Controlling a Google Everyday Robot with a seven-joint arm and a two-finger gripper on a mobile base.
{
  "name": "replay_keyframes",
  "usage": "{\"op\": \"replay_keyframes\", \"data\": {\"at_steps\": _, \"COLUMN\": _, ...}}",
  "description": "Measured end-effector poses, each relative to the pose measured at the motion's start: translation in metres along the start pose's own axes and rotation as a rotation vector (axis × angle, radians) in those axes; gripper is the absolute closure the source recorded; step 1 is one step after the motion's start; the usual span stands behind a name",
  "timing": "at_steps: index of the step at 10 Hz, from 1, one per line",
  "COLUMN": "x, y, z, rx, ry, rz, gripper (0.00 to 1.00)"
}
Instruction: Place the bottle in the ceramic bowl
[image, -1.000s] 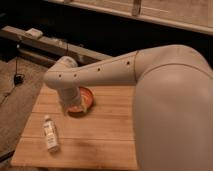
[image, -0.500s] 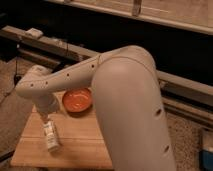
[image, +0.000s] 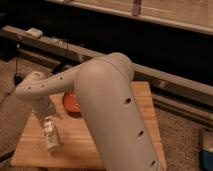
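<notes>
I see the gripper (image: 45, 112) just over the bottle (image: 50, 138) standing on the table (image: 142, 102); its state I cannot tell. The ceramic bowl (image: 71, 103) sits near.

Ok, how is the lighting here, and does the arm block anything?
Camera view: dim warm light, background nearly black. The arm fills the middle, covering part of the ceramic bowl. The gripper hangs at the upper end of the bottle.
</notes>
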Motion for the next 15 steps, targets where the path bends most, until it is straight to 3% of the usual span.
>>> {"op": "replay_keyframes", "data": {"at_steps": 3, "x": -0.001, "y": 0.01, "z": 0.022, "rx": -0.011, "ry": 0.034, "rz": -0.02, "gripper": 0.35}}
{"op": "replay_keyframes", "data": {"at_steps": 7, "x": 0.007, "y": 0.037, "z": 0.031, "rx": -0.004, "ry": 0.061, "rz": -0.082, "gripper": 0.35}}
{"op": "replay_keyframes", "data": {"at_steps": 15, "x": 0.002, "y": 0.04, "z": 0.055, "rx": -0.001, "ry": 0.092, "rz": -0.092, "gripper": 0.35}}
